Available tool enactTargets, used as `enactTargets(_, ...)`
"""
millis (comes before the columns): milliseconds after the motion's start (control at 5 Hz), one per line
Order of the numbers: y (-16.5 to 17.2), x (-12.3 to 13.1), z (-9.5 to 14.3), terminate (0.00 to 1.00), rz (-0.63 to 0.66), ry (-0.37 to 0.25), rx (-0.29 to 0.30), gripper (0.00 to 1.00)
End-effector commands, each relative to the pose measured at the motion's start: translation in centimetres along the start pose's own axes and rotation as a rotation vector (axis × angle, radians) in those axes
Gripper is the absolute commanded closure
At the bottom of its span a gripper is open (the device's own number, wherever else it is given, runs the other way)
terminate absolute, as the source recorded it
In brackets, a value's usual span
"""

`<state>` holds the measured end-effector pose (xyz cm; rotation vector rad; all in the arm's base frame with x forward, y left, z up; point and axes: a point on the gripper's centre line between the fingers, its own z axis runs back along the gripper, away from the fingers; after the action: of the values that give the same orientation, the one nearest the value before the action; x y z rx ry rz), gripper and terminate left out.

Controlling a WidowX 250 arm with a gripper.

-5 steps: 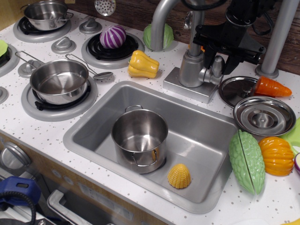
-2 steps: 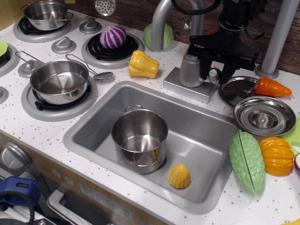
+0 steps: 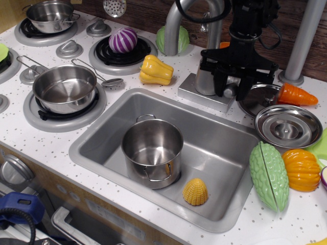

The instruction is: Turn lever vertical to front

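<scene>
The lever [image 3: 230, 94] shows only as a small silver-grey piece low on the right side of the faucet's cylindrical body [image 3: 205, 76]. My black gripper [image 3: 231, 92] hangs right over it from above. Its two fingers [image 3: 219, 84] stand apart, one on each side of the lever. The jaws look open around the lever, and contact is hard to tell. Most of the lever's paddle is hidden behind the gripper. The curved spout pipe [image 3: 172, 25] rises to the left of the faucet.
The sink [image 3: 102, 127] below holds a steel pot [image 3: 152, 148] and a yellow corn toy [image 3: 195, 192]. A yellow pepper [image 3: 156, 70] lies left of the faucet base. Lids [image 3: 287, 126], an orange carrot [image 3: 297, 95] and a grey pole [image 3: 306, 35] stand to the right.
My gripper has moved down and to the left, from behind and right of the faucet to directly over the lever. The lever's paddle, which stood up in plain view, is now mostly covered.
</scene>
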<state>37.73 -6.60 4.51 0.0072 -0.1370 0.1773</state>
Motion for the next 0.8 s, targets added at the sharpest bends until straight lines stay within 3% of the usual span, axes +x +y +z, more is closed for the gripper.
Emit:
enactTargets(0,-0.6,-0.5,-0.9,0.00,0.001,-0.016,-0.014,1.00)
enactTargets(200,-0.4,-0.5,-0.7,0.00,-0.007,-0.020,0.000,1.00)
enactTargets(400,-0.4,-0.4,0.5,0.00,-0.010,-0.018,0.025,0.00)
enactTargets(600,-0.7,-0.5,3.1,0.00,0.011,0.004,0.073,0.00)
